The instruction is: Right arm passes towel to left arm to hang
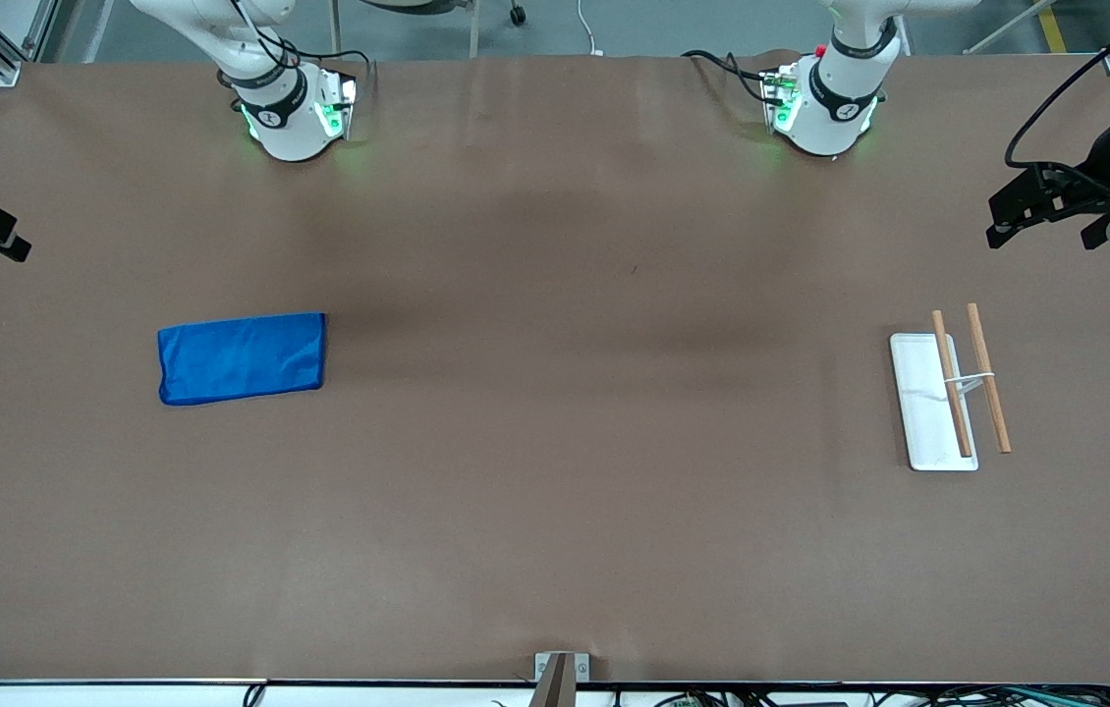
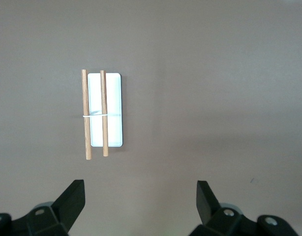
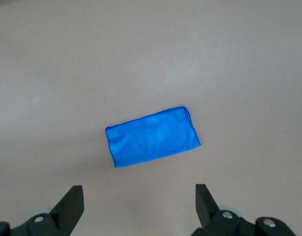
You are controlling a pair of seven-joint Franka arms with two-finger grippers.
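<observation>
Nothing was done yet: the towel [image 1: 242, 357] lay flat toward the right arm's end, the rack [image 1: 932, 412] bare at the other, right gripper [image 3: 138, 202] and left gripper [image 2: 140, 200] both spread wide, empty, high above.

Both arms [image 1: 1105, 196] leave the front view at its edges.
</observation>
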